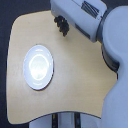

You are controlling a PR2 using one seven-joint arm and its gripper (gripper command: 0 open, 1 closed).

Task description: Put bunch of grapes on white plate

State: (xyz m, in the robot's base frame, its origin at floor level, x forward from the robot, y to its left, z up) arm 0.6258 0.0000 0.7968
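The white plate (38,66) lies on the wooden table toward the exterior view's left, and nothing is on it. A dark lumpy cluster, the bunch of grapes (61,25), shows at the table's far side, just below the grey-white arm. My gripper (66,18) is directly over and against the grapes. Its fingers blend into the arm's body, so I cannot make out whether they are closed on the bunch. The grapes are well apart from the plate, up and toward the exterior view's right of it.
The light wooden table (75,75) has rounded corners, and its near edge runs along the bottom. The robot's bulky arm and body (112,35) cover the table's upper right and right side. A light grey base shows below the table's edge (67,120).
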